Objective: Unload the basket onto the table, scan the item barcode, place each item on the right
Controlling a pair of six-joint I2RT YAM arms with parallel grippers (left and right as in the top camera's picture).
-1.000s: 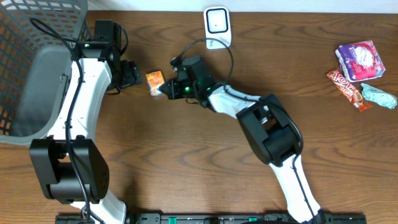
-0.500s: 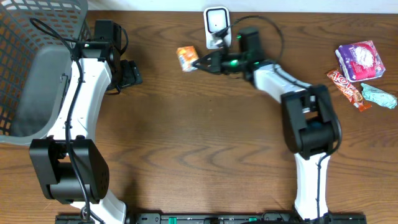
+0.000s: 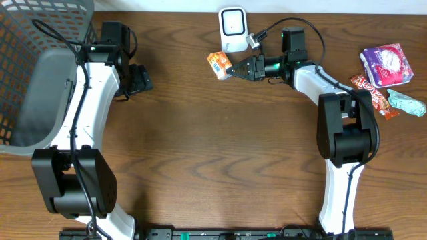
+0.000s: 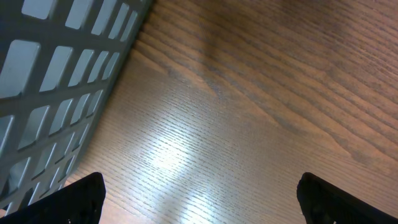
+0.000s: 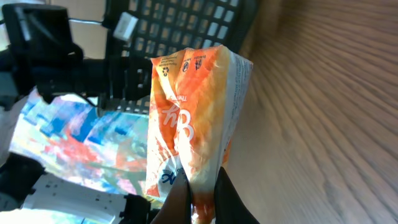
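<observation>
Since half a second ago, the orange snack packet (image 3: 217,64) has been carried further toward 3 o'clock by the right end effector (image 3: 231,69). It is now held just at 7 o'clock of the white barcode scanner (image 3: 233,27). The packet is pinched by one edge between the closed fingers. The left end effector (image 3: 141,79) is spread wide and empty above the bench (image 3: 213,153), beside the grey basket (image 3: 40,73), at 9 o'clock of the packet.
</observation>
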